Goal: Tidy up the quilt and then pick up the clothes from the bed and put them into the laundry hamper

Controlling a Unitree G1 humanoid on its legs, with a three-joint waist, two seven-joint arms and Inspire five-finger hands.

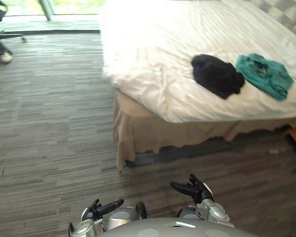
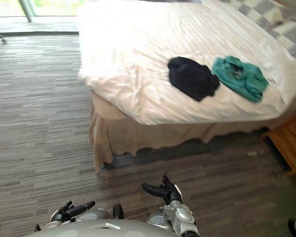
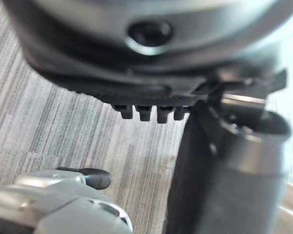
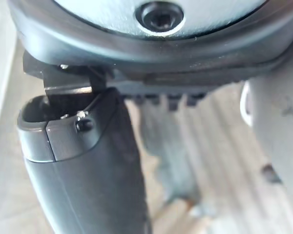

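In the left eye view, a black garment (image 1: 217, 75) and a teal garment (image 1: 265, 75) lie side by side on the white quilt (image 1: 153, 44) at upper right. The left hand (image 1: 102, 209) and right hand (image 1: 193, 189) hang empty at the bottom edge, fingers loosely extended. The right eye view shows wooden furniture (image 2: 291, 143) at its right edge, and the wrist views show grey carpet (image 3: 63, 122) beyond each hand.

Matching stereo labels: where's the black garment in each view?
Left eye view: black garment on the white quilt, right of centre.
Right eye view: same garment on the quilt, nearer centre.
Left wrist view: left robot hand over carpet.
Right wrist view: right robot hand over carpet.
Shared landmark: teal garment beside it, on its right.
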